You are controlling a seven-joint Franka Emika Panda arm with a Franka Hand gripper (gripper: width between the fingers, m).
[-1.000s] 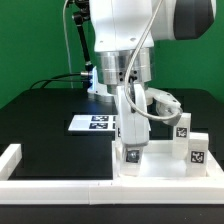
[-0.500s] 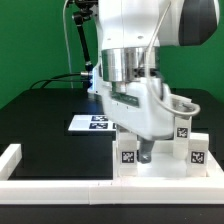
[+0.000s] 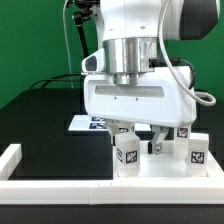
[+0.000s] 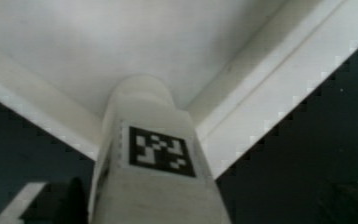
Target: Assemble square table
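The white square tabletop [image 3: 160, 170] lies flat at the exterior view's lower right, against the border rail. A white tagged leg [image 3: 126, 153] stands upright on its near left corner. My gripper [image 3: 138, 140] is lowered around this leg with its fingers spread wider than the leg, open and not touching it. In the wrist view the leg [image 4: 155, 150] fills the middle between my gripper's [image 4: 194, 208] fingers, with dark gaps on both sides, and the tabletop [image 4: 140, 50] lies beyond it. Two more tagged legs [image 3: 183, 130] [image 3: 197, 150] stand at the tabletop's right side. A fourth leg is hidden.
The long white border rail [image 3: 60, 186] runs along the front and turns up at the left end [image 3: 10, 155]. The marker board [image 3: 92, 123] lies on the black table behind the arm. Cables hang at the back left [image 3: 75, 50].
My hand has turned about its vertical axis above the leg, from edge-on to broadside. The leg has stayed in the same place, its tag still facing the camera.
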